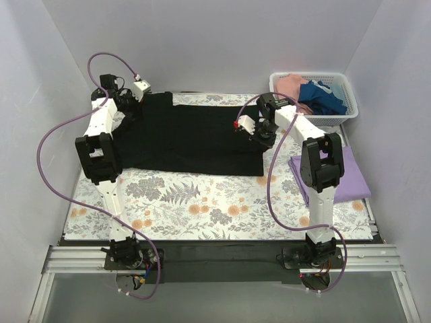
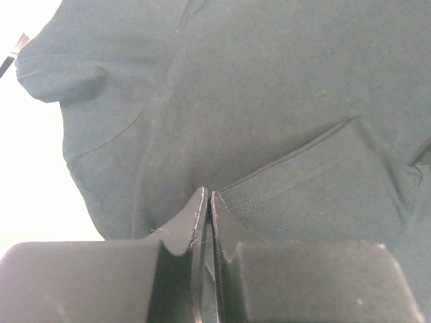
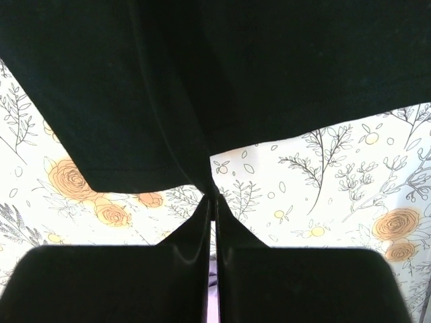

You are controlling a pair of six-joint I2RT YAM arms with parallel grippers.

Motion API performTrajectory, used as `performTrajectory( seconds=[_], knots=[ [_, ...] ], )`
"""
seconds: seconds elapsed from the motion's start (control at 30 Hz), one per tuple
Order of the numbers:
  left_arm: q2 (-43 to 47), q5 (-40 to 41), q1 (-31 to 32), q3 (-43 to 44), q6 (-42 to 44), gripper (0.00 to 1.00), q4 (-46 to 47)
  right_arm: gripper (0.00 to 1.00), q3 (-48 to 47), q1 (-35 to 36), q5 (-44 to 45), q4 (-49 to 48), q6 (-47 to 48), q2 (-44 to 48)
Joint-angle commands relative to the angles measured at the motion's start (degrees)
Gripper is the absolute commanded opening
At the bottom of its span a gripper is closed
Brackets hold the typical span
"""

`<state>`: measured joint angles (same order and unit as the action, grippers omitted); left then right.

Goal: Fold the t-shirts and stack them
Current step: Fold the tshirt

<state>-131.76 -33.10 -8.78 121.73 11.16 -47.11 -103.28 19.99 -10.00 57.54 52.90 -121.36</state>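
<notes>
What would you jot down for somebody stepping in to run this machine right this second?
Left tool: shut on the black t-shirt, near its far left corner.
Right tool: shut on the same shirt's right edge.
The black t-shirt lies spread across the far half of the floral table cover, between the arms.
Done: a lavender t-shirt lies folded at the right.
Left: fold the black one and stack it. A pink shirt and a blue shirt sit in the white basket.

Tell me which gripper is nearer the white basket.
Right. The right gripper grips the black t-shirt at its right edge, just left of the basket; the left gripper is at its far-left corner.
</notes>
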Motion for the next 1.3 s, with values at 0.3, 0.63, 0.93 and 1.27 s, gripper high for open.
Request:
performTrajectory(
  seconds=[0.3,0.63,0.93,1.27],
  knots=[
    [4.2,-0.5,-0.1,-3.2,1.6,0.00,4.0,0.01,-3.4,-0.7,0.2,0.5,0.4,-1.6],
    [3.4,0.3,-0.1,-3.2,1.2,0.00,5.5,0.01,-4.1,-0.7,0.2,0.0,0.1,-2.7],
    [2.2,1.2,0.0,-3.0,1.1,0.01,5.9,0.01,-5.3,-0.7,0.6,-0.4,-0.4,-3.7],
    [3.5,-2.5,-8.4,3.6,-5.7,0.58,-18.1,0.52,-0.4,-2.2,-0.7,-0.1,-3.3,4.1]
  ],
)
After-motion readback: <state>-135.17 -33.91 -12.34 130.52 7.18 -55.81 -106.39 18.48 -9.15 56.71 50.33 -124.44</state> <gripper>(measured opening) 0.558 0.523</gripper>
